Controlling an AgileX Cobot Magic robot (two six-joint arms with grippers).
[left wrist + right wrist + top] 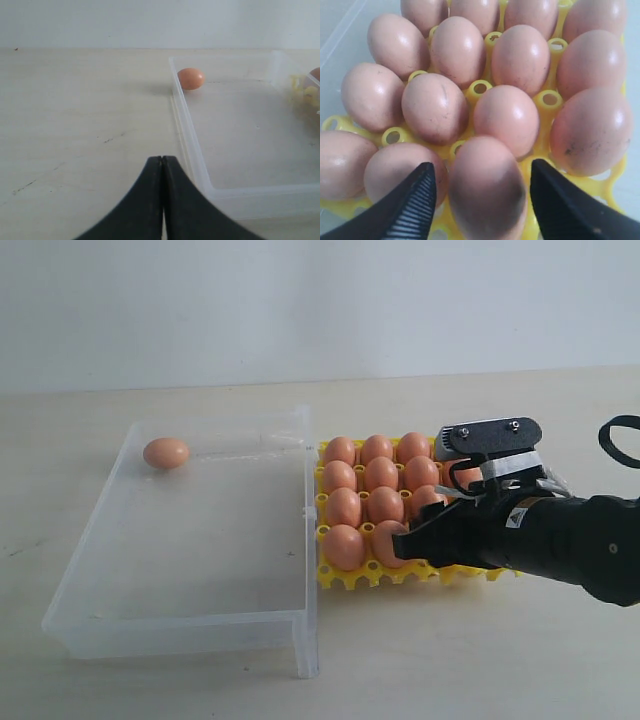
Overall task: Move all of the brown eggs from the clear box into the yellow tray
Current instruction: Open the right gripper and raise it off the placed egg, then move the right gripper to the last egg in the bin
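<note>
Lone brown egg in clear box

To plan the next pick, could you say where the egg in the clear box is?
In the exterior view, the brown egg lies in the far left corner of the clear box, opposite the yellow tray.

1. The right arm has a thick, rounded casing of glossy black.
2. On its wrist is a dark grey metal bracket with two bright screws.
3. A white label with a small triangular mark is stuck on the casing; its print is too small to read.
4. A thin black cable forms a loop by the arm.
5. The right tool has matte black wedge fingers, one with a finely ribbed face.
6. The left tool shows two smooth black fingers tapering to narrow tips.
</note>
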